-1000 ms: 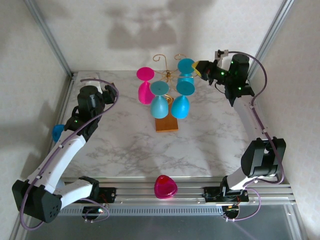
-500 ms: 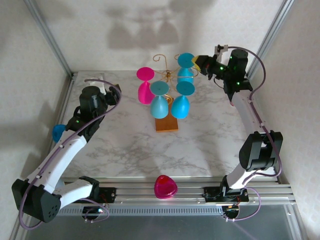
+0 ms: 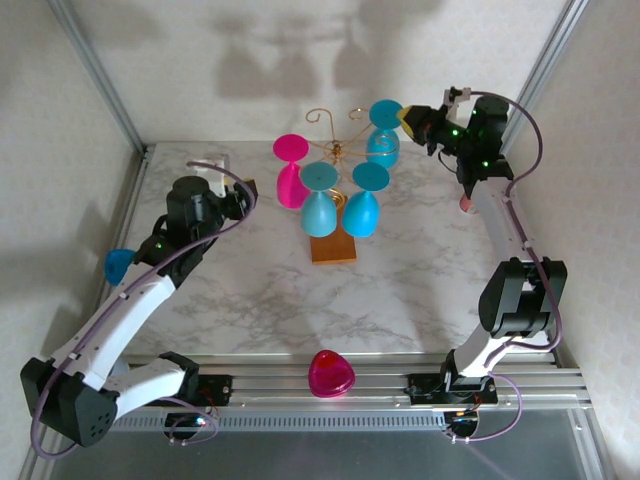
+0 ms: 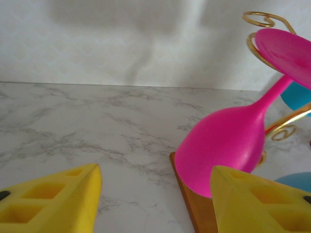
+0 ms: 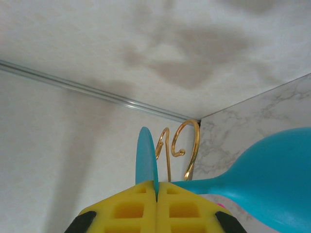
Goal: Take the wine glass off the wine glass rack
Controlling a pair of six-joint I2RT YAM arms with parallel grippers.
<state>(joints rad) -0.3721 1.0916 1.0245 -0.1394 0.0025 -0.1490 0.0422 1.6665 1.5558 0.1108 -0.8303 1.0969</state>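
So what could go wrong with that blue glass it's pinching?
The right fingers pinch just the thin foot rim of the blue wine glass, so it could slip or swing. A gold scroll of the wine glass rack sits close by, so it might snag and shake the blue glass.

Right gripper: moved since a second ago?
Yes. The right gripper, shut on the blue wine glass, has shifted up and right in the top view, away from the wine glass rack.

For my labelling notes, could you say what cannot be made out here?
Right wrist: blue wine glass bowl cut by the edge; foot partly behind the right fingers.
Left wrist: wine glass rack base mostly behind pink wine glass.
Top external: glass-to-rack contact too small to tell.
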